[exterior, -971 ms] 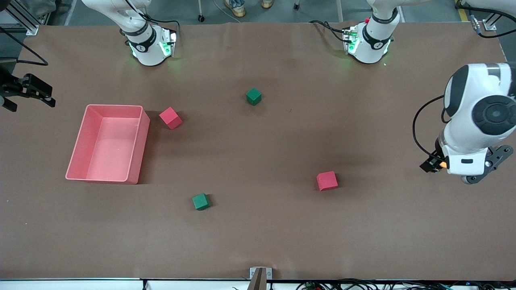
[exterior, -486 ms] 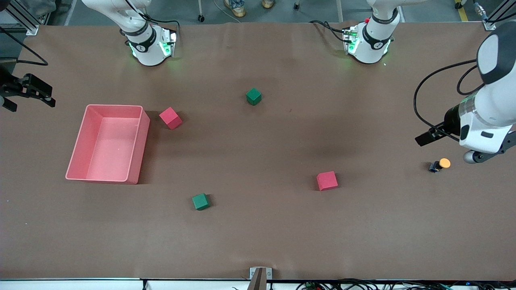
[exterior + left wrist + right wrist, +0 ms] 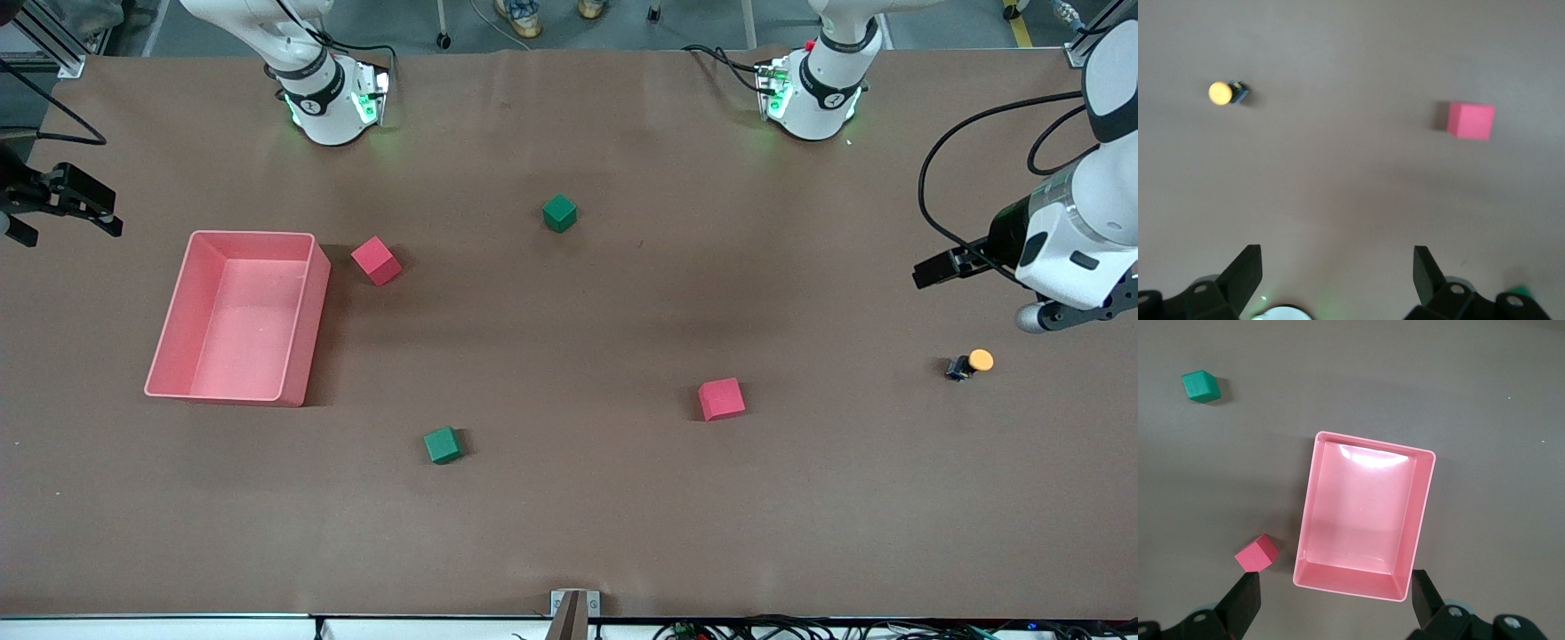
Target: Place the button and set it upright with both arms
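Observation:
The button (image 3: 971, 363) stands upright on the table near the left arm's end, with its orange cap on top of its dark body. It also shows in the left wrist view (image 3: 1225, 93). My left gripper (image 3: 942, 269) hangs in the air above the table, close to the button and toward the bases from it. In the left wrist view the left gripper (image 3: 1338, 260) is open and empty. My right gripper (image 3: 76, 200) waits in the air at the right arm's end of the table. In the right wrist view the right gripper (image 3: 1336, 583) is open and empty above the pink bin.
A pink bin (image 3: 233, 316) stands toward the right arm's end, with a red cube (image 3: 376, 260) beside it. Another red cube (image 3: 721, 398) lies mid-table, nearest the button. Two green cubes lie apart, one (image 3: 559, 213) nearer the bases and one (image 3: 442, 444) nearer the camera.
My left gripper has let go of the button, which now rests on the table. The gripper has risen and moved away toward the bases. The right arm has not moved.

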`<control>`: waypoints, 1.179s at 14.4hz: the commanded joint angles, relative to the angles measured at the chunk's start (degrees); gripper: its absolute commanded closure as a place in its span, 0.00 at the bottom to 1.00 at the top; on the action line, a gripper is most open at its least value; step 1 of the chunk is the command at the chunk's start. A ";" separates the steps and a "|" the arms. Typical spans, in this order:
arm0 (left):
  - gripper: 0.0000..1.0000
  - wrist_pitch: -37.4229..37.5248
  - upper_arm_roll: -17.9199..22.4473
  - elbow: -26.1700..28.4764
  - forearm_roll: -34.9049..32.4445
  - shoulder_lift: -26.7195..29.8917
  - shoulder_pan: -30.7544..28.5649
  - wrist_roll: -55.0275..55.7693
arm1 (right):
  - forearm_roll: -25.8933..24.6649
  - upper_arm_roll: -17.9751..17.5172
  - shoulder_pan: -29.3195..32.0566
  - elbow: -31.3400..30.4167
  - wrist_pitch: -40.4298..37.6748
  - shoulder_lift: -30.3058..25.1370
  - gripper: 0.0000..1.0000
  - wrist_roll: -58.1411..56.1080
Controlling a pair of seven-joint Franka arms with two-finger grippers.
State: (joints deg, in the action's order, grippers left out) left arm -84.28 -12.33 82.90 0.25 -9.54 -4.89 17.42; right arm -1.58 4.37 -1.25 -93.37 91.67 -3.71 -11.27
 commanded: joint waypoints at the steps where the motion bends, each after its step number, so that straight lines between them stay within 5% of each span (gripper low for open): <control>1: 0.00 2.01 0.72 -0.46 3.35 3.46 -0.38 -10.53 | -0.09 0.03 -0.07 0.55 -0.53 0.38 0.00 -0.51; 10: 0.00 1.93 2.04 0.33 3.18 7.52 0.84 -14.43 | -0.09 0.12 0.28 0.64 0.52 0.02 0.00 -0.60; 17: 0.00 1.58 7.66 1.74 3.27 9.62 4.54 -16.88 | 0.43 0.38 0.46 0.20 0.61 0.02 0.00 -0.42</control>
State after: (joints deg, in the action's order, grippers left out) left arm -82.96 -6.46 82.92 2.40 -1.98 -1.11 2.93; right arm -1.57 4.84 -1.13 -93.20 92.31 -3.61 -11.27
